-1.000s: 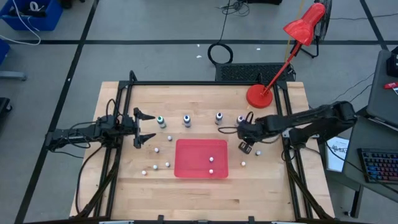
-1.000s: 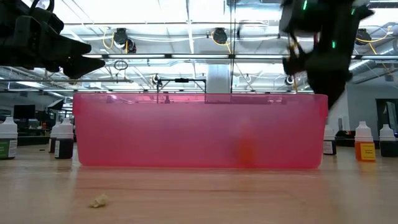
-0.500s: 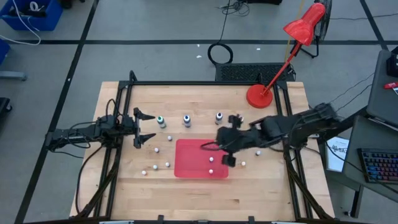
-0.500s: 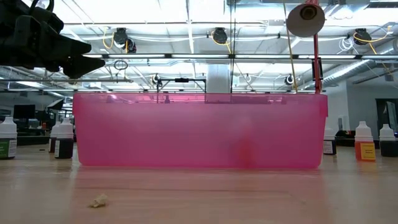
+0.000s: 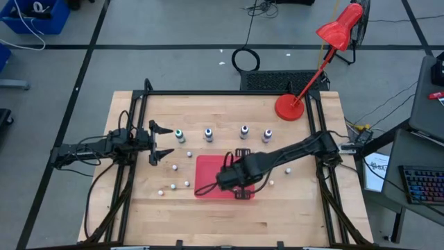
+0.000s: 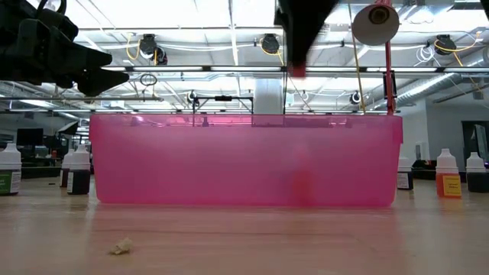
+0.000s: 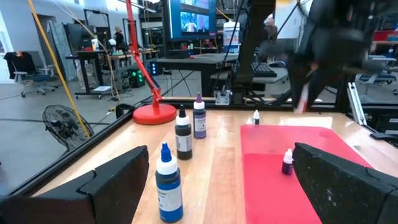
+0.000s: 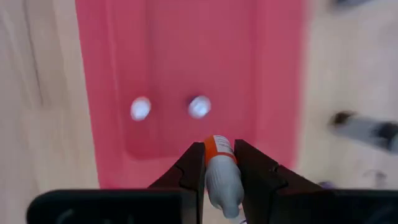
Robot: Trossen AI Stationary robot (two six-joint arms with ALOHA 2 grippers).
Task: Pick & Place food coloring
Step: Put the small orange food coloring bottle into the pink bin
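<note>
A row of food coloring bottles stands on the table in the high view: green top (image 5: 180,135), blue (image 5: 208,134), grey (image 5: 244,131), purple (image 5: 267,135). My right gripper (image 5: 232,182) reaches over the red tray (image 5: 205,163), shut on one small orange bottle with a whitish cap (image 8: 219,152). Two white-capped small bottles (image 8: 140,108) (image 8: 199,106) stand in the tray below it. My left gripper (image 5: 171,141) waits open near the table's left edge, just left of the green-topped bottle, touching nothing. My right gripper pinches the small bottle between its two fingers (image 8: 189,168), on the orange body just below the whitish cap. The fingers point down from above and the bottle lies along them, orange end (image 6: 296,70) sticking out past the tips. It is lifted clear above the tray.
Several tiny white-capped bottles are scattered on the wood left of the tray (image 5: 174,167) (image 5: 173,186) and right of it (image 5: 270,182) (image 5: 288,170). A red desk lamp's base (image 5: 289,107) sits at the far right corner. A black frame edges the table.
My right gripper has swept from beside the purple-topped bottle toward the table's left and near edges, ending over the red tray. My left arm has kept still.
</note>
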